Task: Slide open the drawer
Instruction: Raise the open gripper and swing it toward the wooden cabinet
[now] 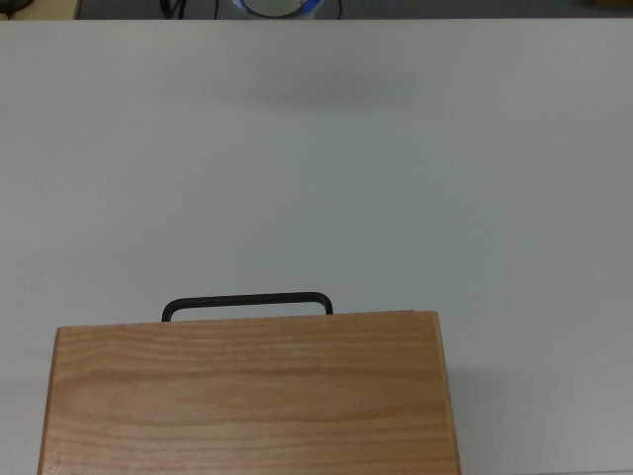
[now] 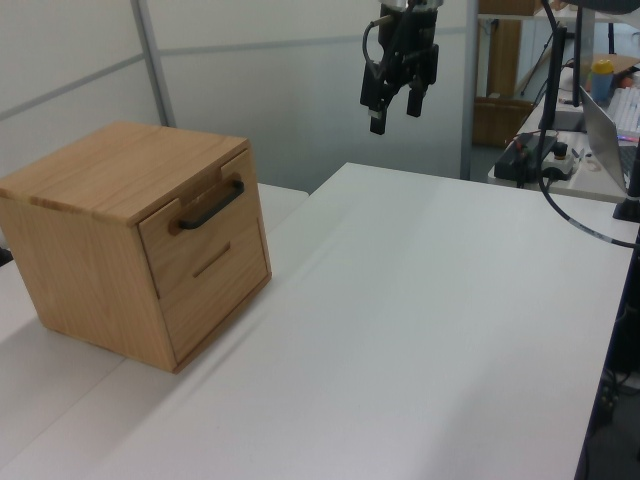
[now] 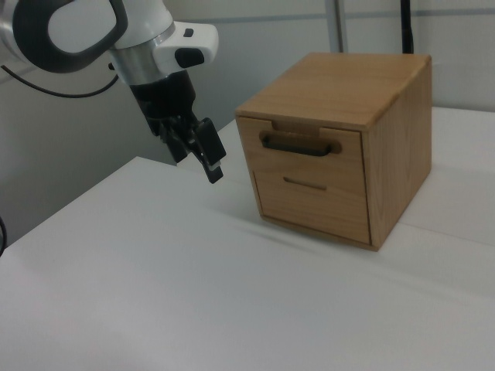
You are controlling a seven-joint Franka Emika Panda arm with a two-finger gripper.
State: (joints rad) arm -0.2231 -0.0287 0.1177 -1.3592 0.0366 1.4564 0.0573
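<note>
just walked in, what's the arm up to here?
Nothing is being handled yet. The Franka arm's black two-finger gripper hangs in the air above the white table, open and empty, well away from the light wood cabinet. The top drawer, with its thin black U-shaped bar handle, looks shut and is untouched. The gripper is out of the top view's frame.

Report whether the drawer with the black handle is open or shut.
Shut. The drawer front sits flush with the cabinet face in the right view and left view; only its handle sticks out past the top in the top view.
</note>
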